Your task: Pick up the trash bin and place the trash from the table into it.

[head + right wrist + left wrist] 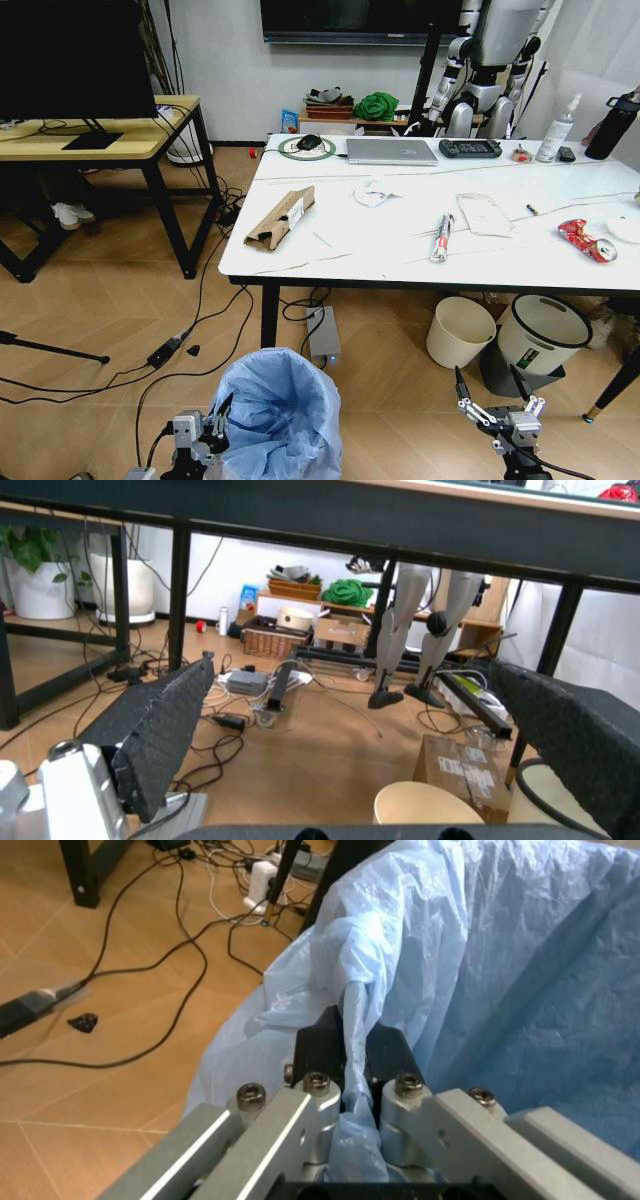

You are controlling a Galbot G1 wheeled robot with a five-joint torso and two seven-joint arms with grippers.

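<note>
Left gripper [355, 1046] pinches the bin [275, 415] rim; trash waits on the table [400, 240].

Nearest, the bin's blue bag is held up off the floor, left gripper fingers clamped on its left rim. To the right, the right gripper [497, 398] hangs with fingers spread wide, holding nothing. Farther off, the table carries cardboard [281, 217], crumpled paper [375, 192], a wrapper [485, 213] and a red can [586, 241].

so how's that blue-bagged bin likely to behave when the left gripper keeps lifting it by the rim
The trash bin probably lifts easily: it looks small and nothing shows inside. The left gripper is shut on a fold of crinkled bag at the rim, so the thin film may slip or stretch. Held at one side, the bin likely hangs tilted. The right gripper hovers open, apart from it.
</note>
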